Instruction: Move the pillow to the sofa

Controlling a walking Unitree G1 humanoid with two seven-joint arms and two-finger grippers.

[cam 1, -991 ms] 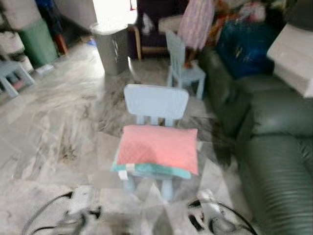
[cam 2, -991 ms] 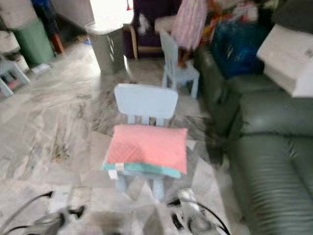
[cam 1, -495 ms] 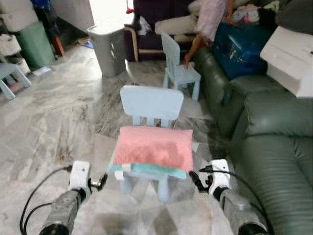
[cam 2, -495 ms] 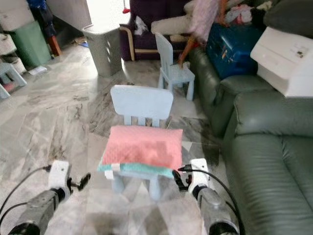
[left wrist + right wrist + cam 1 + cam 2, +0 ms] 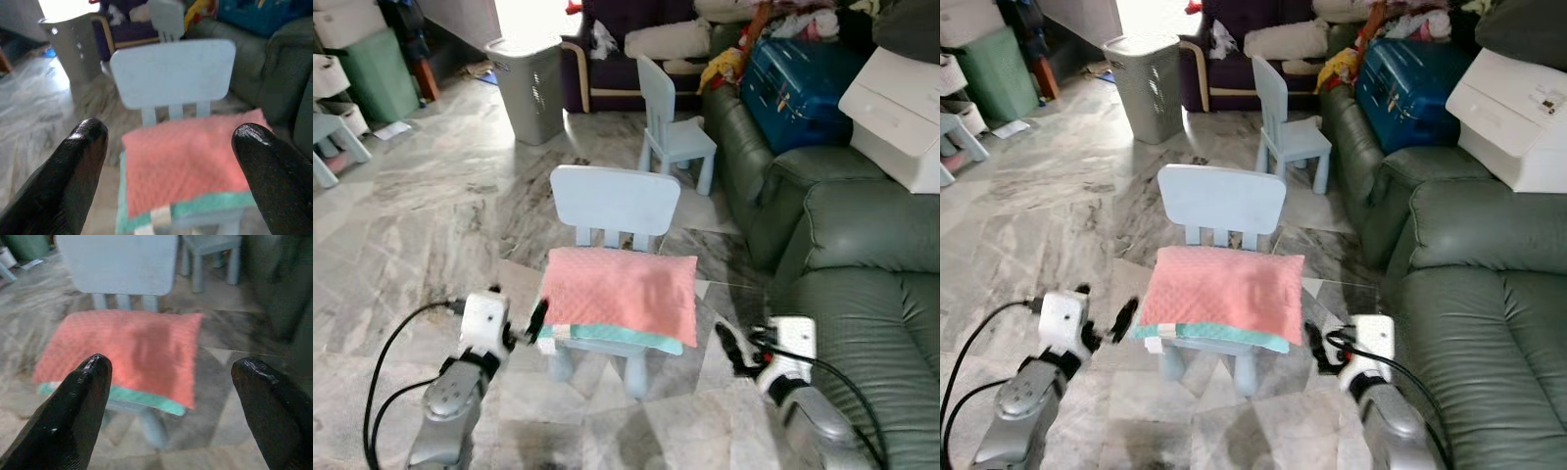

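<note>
the green sofa (image 5: 862,284) runs along the right. a pale blue chair (image 5: 615,211) stands on the floor beside it, the pink pillow (image 5: 620,290) lying on its seat. the left gripper (image 5: 521,328) hovers at the pillow's left edge, the right gripper (image 5: 732,343) near its right, both with jaws spread wide.

A flat pink pillow with a teal edge (image 5: 621,297) lies on the small pale-blue plastic chair (image 5: 615,208). The left gripper (image 5: 530,323) and right gripper (image 5: 736,349) flank it, beside the dark green leather sofa (image 5: 862,284).
</note>
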